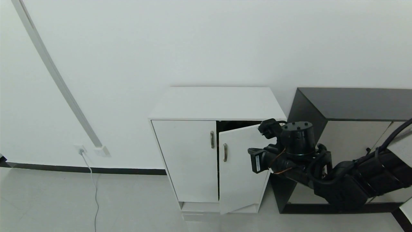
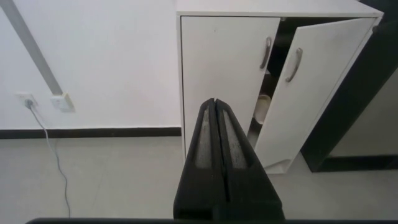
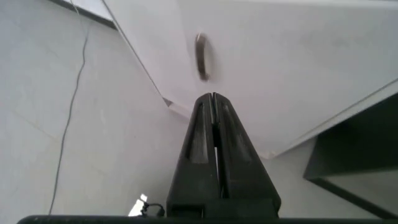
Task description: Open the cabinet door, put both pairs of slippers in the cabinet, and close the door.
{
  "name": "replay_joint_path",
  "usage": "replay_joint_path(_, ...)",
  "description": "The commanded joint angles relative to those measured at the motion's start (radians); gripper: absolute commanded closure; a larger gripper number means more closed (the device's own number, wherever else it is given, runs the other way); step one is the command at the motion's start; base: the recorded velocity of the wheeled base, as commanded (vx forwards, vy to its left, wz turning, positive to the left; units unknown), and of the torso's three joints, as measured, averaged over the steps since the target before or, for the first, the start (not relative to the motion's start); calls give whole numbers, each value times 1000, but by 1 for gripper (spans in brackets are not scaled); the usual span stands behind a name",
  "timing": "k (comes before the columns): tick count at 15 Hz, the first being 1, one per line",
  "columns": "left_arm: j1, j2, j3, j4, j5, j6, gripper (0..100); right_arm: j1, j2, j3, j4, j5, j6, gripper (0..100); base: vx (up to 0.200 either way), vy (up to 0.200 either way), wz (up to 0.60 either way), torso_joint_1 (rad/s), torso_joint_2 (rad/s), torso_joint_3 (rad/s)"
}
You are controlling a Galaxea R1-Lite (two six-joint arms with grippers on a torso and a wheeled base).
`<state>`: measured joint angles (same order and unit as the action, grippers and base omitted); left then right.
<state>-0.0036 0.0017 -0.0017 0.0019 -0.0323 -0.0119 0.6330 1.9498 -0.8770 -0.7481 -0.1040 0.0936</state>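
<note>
The white cabinet [image 1: 215, 103] stands on the tiled floor [image 1: 128, 206] against the white wall. Its left door [image 1: 186, 158] is shut flat. Its right door [image 1: 239, 167] is ajar, with the handle edge swung a little way out and a dark gap showing along its top and beside the left door. Each door has a slim vertical metal handle: the left door's handle [image 1: 212, 139] and the right door's handle [image 1: 225, 152] lie just beside each other across the gap.

In the left wrist view, a pale rounded object [image 2: 263, 107] shows low inside the gap. Too little of it is visible to tell what it is.

The right arm reaches in from the right, with its wrist in front of the hinge side of the open door. In its wrist view, the right tool [image 3: 214, 99] has its fingers pressed together with nothing between them. It points at the outer face of the open door near the handle. I cannot tell whether it touches the door.

The left tool [image 2: 215, 106] is also narrow, its fingers together and empty. It is held well back from the cabinet, facing the two doors.

A black cabinet with a light grey front [image 1: 351, 103] stands just beside the white one, on its right. On the wall to the left, a cable [image 1: 95, 193] hangs from a wall socket [image 1: 80, 150] to the floor, and a grey conduit [image 1: 54, 74] runs up the wall at a slant.
</note>
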Motion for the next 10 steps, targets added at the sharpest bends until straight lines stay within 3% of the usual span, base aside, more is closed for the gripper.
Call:
replay_joint_path(1, 1, 0, 0, 0, 0, 0, 100, -1, -17, 62, -30, 6, -2, 100, 0, 0, 0, 0, 0, 0)
replay_joint_path(5, 2, 0, 0, 1, 0, 1, 100, 8, -88, 230, -65, 53, -2, 100, 0, 0, 0, 0, 0, 0)
replay_joint_path(9, 1, 0, 0, 0, 0, 1, 100, 34, -106, 389, -201, 52, -22, 100, 0, 0, 0, 0, 0, 0)
replay_joint_path(10, 1, 0, 0, 1, 0, 1, 100, 40, -106, 417, -232, 52, -23, 100, 200, 0, 0, 2, 2, 2)
